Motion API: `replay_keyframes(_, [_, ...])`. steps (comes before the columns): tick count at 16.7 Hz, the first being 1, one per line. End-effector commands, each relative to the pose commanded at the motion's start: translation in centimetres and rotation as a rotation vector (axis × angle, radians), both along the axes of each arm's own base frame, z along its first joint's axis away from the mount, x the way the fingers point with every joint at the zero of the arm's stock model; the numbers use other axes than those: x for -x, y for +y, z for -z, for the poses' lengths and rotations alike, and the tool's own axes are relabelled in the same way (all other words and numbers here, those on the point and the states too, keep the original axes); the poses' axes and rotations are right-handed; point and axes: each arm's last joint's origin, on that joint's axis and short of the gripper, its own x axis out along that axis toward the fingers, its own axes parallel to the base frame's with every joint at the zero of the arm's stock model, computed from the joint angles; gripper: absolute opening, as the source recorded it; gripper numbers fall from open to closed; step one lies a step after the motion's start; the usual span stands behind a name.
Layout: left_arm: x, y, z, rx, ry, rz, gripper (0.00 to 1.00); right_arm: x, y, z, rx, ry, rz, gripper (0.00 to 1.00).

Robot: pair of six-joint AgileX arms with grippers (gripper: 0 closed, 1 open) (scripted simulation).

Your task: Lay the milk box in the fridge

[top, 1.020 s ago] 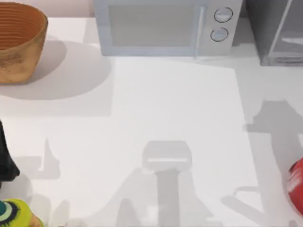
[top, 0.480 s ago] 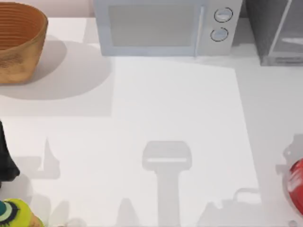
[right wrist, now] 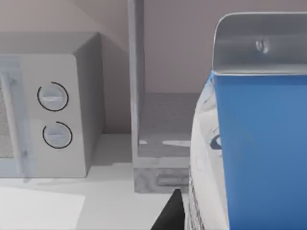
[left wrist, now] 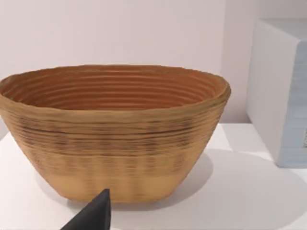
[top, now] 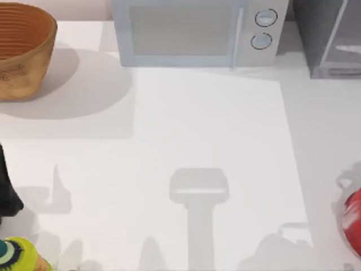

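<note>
Overhead, the white worktop (top: 203, 124) carries a woven brown basket (top: 22, 48) at its far left corner, a light grey microwave (top: 197, 33) with two round knobs along the far edge, and the fridge (top: 330, 36), a dark grey cabinet with a pale frame, at the far right corner. A red object (top: 353, 217) sits cut off at the right edge near the front, and a yellow-green object (top: 20, 254) pokes in at the front left corner, with a dark shape just above it at the left edge.

From the left wrist view, the basket (left wrist: 112, 132) stands upright straight ahead with the microwave's side (left wrist: 283, 91) beside it; one dark fingertip of the left gripper (left wrist: 93, 215) shows low in the view, and I cannot tell how far it is open.

From the right wrist view, the milk box (right wrist: 261, 139), a blue carton with a silvery top, looms close against the camera, in front of the fridge (right wrist: 158, 129), whose inside lies open, next to the microwave (right wrist: 48, 115). A dark fingertip of the right gripper (right wrist: 168, 213) shows beside the carton; its grip cannot be judged.
</note>
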Motion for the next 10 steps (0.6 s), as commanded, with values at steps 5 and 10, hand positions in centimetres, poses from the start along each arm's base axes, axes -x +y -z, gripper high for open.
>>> replay_keyframes(5, [0.0,0.0,0.0,0.0,0.0,0.0,1.0,-0.3,-0.1,-2.3,-0.001,-0.049,-0.004,0.0])
replay_keyframes(10, [0.0,0.0,0.0,0.0,0.0,0.0,1.0,-3.4,-0.6,-7.6,0.011,-0.106,-0.003,0.0])
